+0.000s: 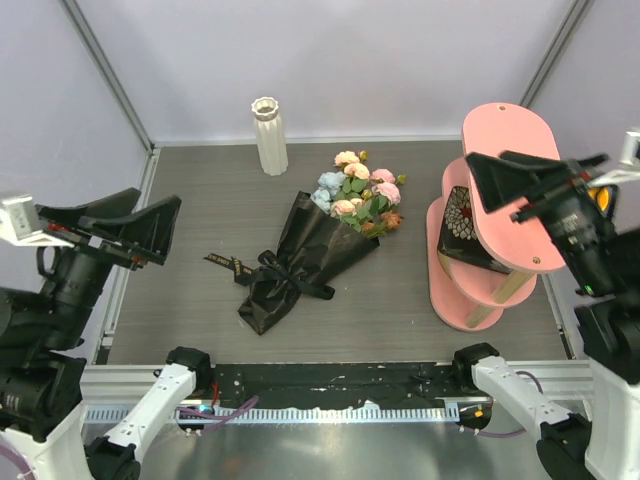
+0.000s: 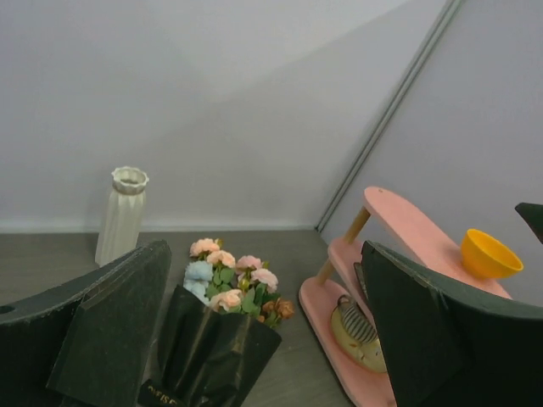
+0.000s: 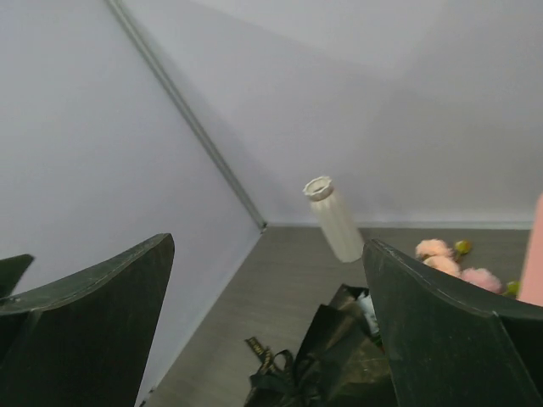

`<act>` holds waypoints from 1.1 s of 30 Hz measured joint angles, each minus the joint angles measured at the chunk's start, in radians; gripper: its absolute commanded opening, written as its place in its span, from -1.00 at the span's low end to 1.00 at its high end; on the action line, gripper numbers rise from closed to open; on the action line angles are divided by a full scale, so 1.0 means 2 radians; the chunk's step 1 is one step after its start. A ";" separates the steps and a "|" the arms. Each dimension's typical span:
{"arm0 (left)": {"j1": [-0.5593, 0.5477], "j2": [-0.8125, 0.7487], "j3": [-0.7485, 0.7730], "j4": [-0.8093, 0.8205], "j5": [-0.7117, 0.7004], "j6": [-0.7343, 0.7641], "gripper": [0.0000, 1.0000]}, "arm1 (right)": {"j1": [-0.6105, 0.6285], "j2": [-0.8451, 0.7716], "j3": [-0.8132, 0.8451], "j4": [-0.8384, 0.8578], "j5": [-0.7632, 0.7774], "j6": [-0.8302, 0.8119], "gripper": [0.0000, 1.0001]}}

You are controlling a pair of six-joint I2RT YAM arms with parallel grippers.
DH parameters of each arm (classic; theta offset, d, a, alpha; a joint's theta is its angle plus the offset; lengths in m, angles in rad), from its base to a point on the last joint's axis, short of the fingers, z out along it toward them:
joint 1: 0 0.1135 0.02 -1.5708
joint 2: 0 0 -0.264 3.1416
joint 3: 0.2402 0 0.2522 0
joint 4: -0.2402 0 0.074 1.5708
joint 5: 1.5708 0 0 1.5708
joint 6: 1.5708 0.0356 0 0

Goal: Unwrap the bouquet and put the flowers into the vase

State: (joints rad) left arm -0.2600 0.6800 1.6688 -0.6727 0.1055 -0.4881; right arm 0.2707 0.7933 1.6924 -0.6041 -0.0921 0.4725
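Task not started: bouquet [image 1: 305,255] fully wrapped, ribbon bow [image 1: 285,272] tied, lying on counter [image 1: 180,300] between both sets of fingers, well apart from each. Beyond it, white ribbed vase [image 1: 268,135] upright, no stems in it. Spread wide: left fingers [image 1: 130,218], right fingers [image 1: 505,178]; both holding nothing, touching nothing.
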 measured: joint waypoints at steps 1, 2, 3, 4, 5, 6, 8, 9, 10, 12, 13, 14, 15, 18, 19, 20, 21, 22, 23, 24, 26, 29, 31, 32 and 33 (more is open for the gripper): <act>0.000 0.000 -0.008 -0.003 0.000 0.000 0.99 | 0.000 0.010 -0.004 0.009 -0.018 0.013 1.00; 0.000 0.000 -0.017 -0.007 0.000 0.000 0.99 | 0.001 0.022 -0.010 0.019 -0.036 0.030 0.99; 0.000 0.000 -0.027 -0.012 0.000 0.000 1.00 | 0.005 0.032 -0.017 0.028 -0.051 0.043 0.99; 0.000 0.000 -0.036 -0.017 0.000 0.000 1.00 | 0.012 0.040 -0.024 0.037 -0.066 0.057 0.99; 0.000 0.000 -0.043 -0.021 0.000 0.000 0.99 | 0.019 0.045 -0.028 0.042 -0.075 0.066 0.99; 0.000 0.001 -0.053 -0.028 -0.001 0.000 1.00 | 0.027 0.050 -0.033 0.048 -0.084 0.075 0.99; 0.000 0.002 -0.068 -0.036 -0.001 0.000 1.00 | 0.043 0.060 -0.044 0.058 -0.101 0.089 0.99; 0.000 0.003 -0.077 -0.040 -0.002 0.000 1.00 | 0.051 0.063 -0.051 0.063 -0.110 0.093 0.99; 0.000 0.004 -0.083 -0.043 -0.003 -0.001 1.00 | 0.055 0.065 -0.055 0.066 -0.117 0.096 0.99; 0.000 0.004 -0.098 -0.051 -0.006 -0.001 1.00 | 0.069 0.072 -0.066 0.074 -0.135 0.100 0.99; 0.000 0.004 -0.106 -0.053 -0.008 -0.001 0.99 | 0.078 0.076 -0.069 0.076 -0.138 0.099 0.99; 0.000 0.003 -0.116 -0.057 -0.012 -0.001 0.99 | 0.092 0.080 -0.073 0.079 -0.139 0.098 0.99; 0.000 0.003 -0.124 -0.060 -0.016 -0.001 0.99 | 0.106 0.082 -0.078 0.081 -0.138 0.093 1.00; 0.000 0.003 -0.149 -0.072 -0.029 -0.001 0.95 | 0.179 0.101 -0.085 0.075 -0.113 0.074 0.99; 0.000 0.002 -0.160 -0.077 -0.034 -0.002 0.95 | 0.208 0.111 -0.084 0.071 -0.098 0.063 0.99; 0.000 0.002 -0.169 -0.085 -0.041 -0.003 0.95 | 0.246 0.123 -0.082 0.063 -0.070 0.051 0.99; 0.000 0.000 -0.181 -0.091 -0.050 -0.007 0.95 | 0.287 0.137 -0.079 0.054 -0.042 0.038 0.99; 0.000 -0.002 -0.194 -0.097 -0.062 -0.016 0.95 | 0.321 0.150 -0.076 0.048 -0.012 0.025 0.99; 0.000 -0.004 -0.204 -0.104 -0.071 -0.024 0.96 | 0.351 0.167 -0.076 0.045 0.015 0.014 0.99; 0.000 -0.008 -0.219 -0.110 -0.082 -0.034 0.97 | 0.375 0.180 -0.076 0.042 0.035 0.006 0.99; 0.000 -0.020 -0.252 -0.123 -0.098 -0.059 0.99 | 0.417 0.208 -0.088 0.042 0.080 -0.016 0.99; 0.000 -0.033 -0.297 -0.137 -0.109 -0.094 0.99 | 0.460 0.241 -0.114 0.044 0.135 -0.047 0.99; 0.000 -0.034 -0.325 -0.142 -0.112 -0.121 1.00 | 0.479 0.270 -0.126 0.045 0.167 -0.067 0.96; 0.000 -0.032 -0.336 -0.144 -0.115 -0.136 0.99 | 0.485 0.287 -0.129 0.047 0.180 -0.076 0.91; 0.000 -0.027 -0.352 -0.146 -0.119 -0.162 1.00 | 0.490 0.303 -0.134 0.051 0.191 -0.083 0.86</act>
State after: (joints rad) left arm -0.2600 0.6250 0.9642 -0.9638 -0.1318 -0.8116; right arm 1.2499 1.3983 1.4246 -0.5026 0.2901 0.3065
